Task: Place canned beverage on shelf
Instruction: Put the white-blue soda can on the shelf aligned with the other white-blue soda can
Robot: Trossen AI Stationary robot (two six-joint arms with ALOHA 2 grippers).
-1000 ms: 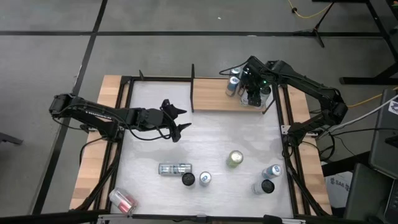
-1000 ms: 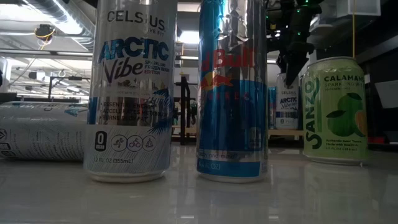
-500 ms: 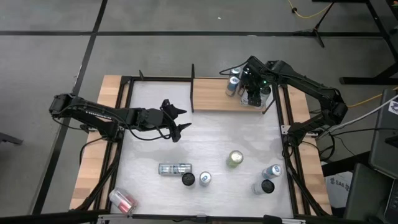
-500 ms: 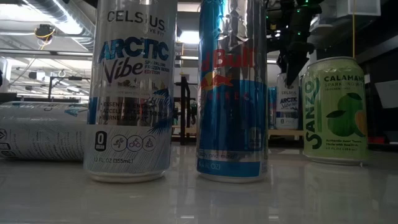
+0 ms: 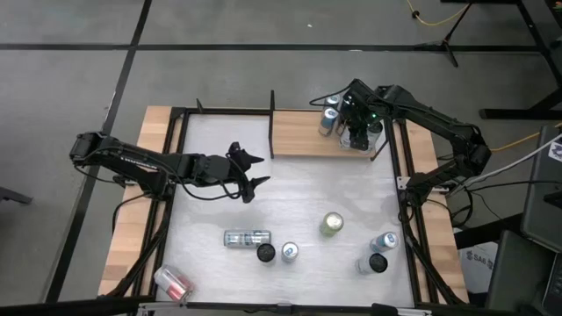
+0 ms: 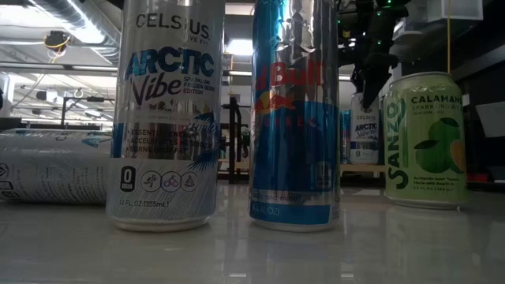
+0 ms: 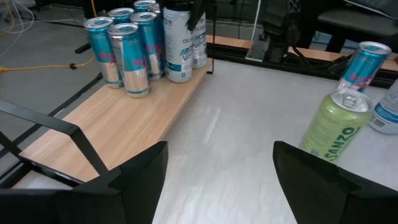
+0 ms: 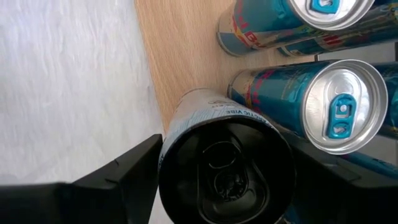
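The shelf (image 5: 303, 136) is a light-brown board at the table's far side. Several blue cans (image 7: 124, 43) stand on its right end. Beside them stands a white Celsius can (image 8: 211, 118) with a black top, and my right gripper (image 5: 356, 132) is shut on it from above. That gripper also shows in the right wrist view (image 8: 224, 168). My left gripper (image 5: 250, 171) hangs open over the table's left middle, holding nothing; its own view (image 7: 217, 186) looks toward the shelf. My right gripper has the Celsius can's upper part pinched between its two fingers (image 8: 134, 168), one on each side of the round wall (image 8: 171, 140). The fingers point steeply down from above. The can stands upright with its base on the shelf board, near the board's near edge.
On the table's near half stand a green Sanzo can (image 5: 331, 224) and several other cans (image 5: 289, 252), with one can lying on its side (image 5: 247, 238). A pink can (image 5: 173, 283) lies at the near left corner. Black metal rails (image 5: 399, 175) edge the table.
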